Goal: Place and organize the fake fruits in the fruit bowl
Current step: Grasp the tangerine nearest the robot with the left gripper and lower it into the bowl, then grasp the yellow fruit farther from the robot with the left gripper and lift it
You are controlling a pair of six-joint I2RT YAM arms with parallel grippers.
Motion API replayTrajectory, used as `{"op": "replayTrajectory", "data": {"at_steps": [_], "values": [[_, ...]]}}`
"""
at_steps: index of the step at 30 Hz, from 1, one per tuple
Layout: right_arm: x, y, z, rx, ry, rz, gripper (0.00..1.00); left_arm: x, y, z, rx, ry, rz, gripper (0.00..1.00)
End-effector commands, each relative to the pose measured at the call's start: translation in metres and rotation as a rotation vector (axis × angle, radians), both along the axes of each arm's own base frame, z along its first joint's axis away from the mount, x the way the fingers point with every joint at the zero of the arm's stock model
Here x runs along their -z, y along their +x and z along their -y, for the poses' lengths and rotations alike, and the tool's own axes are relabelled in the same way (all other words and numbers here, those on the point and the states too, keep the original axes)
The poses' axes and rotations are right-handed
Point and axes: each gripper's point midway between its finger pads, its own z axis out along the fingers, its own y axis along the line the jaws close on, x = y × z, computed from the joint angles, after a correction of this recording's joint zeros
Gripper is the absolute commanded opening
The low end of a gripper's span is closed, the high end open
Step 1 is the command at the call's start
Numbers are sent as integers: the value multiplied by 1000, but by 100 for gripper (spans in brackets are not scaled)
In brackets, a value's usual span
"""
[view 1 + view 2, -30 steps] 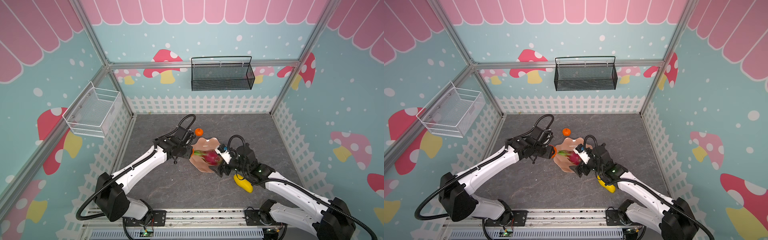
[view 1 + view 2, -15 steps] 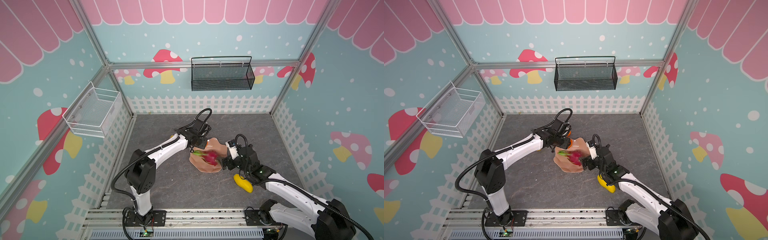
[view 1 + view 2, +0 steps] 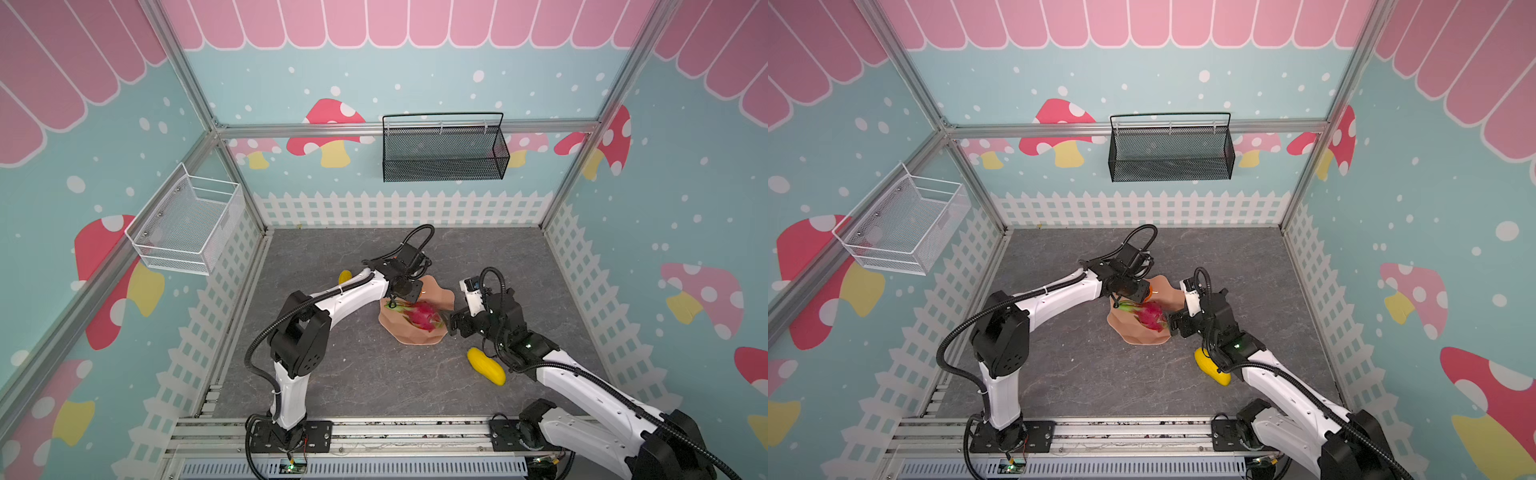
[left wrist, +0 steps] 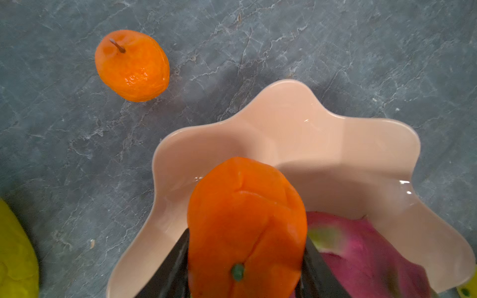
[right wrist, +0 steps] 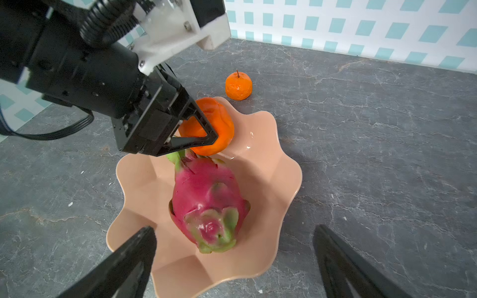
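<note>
the left gripper [image 4: 246, 236] was clamped on a round orange plastic tangerine [image 5: 216, 121], squeezing it out of round, and held it over the far side of the wide glossy peach-pink bowl with the wavy rim [image 5: 291, 160]. the magenta dragon fruit with green tips [image 5: 206, 198] lay in the bowl's middle, filling much of it. the right gripper [image 5: 235, 231] stood spread wide and empty at the bowl's near-right edge. a second orange tangerine [image 5: 238, 86] sat on the grey stone-look table [image 5: 361, 129] just beyond the far rim. one ridged yellow fruit [image 3: 486, 366] lay near right and another yellow fruit [image 3: 345, 276] far left. released from there, the dented tangerine would likely drop into the bowl and stay beside the dragon fruit. the right jaws could also nudge the bowl.
</note>
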Motion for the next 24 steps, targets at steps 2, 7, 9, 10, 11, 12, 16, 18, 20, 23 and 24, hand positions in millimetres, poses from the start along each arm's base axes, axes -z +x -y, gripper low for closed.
{"op": "replayTrajectory", "data": {"at_steps": [2, 7, 9, 10, 11, 12, 16, 18, 20, 23, 24], "values": [[8, -4, 4, 9, 2, -26, 98, -5, 3, 9, 15, -13, 17, 50], [9, -4, 6, 14, 0, -25, 98, 0, 2, 6, 5, 2, 7, 58], [9, -4, 5, 12, -2, -27, 98, 2, 2, 5, 5, 9, 4, 62], [9, -4, 6, 13, -5, -27, 98, 3, 2, 5, 5, 12, 3, 63], [9, -4, 5, 12, -4, -27, 98, 3, 2, 4, 4, 14, 1, 64], [10, -4, 5, 12, -5, -29, 98, 4, 2, 4, 5, 17, 1, 64], [11, -4, 5, 12, -7, -31, 98, 6, 2, 3, 5, 27, -1, 67], [12, -4, 6, 12, -8, -33, 98, 8, 2, 2, 6, 32, -3, 68], [12, -5, 6, 12, -8, -34, 98, 6, 2, 2, 6, 31, 0, 69], [11, -5, 7, 15, -6, -30, 98, 3, 2, 3, 11, 24, 3, 72], [11, -5, 6, 12, -7, -32, 98, 1, 1, 4, 15, 19, 4, 74]]}}
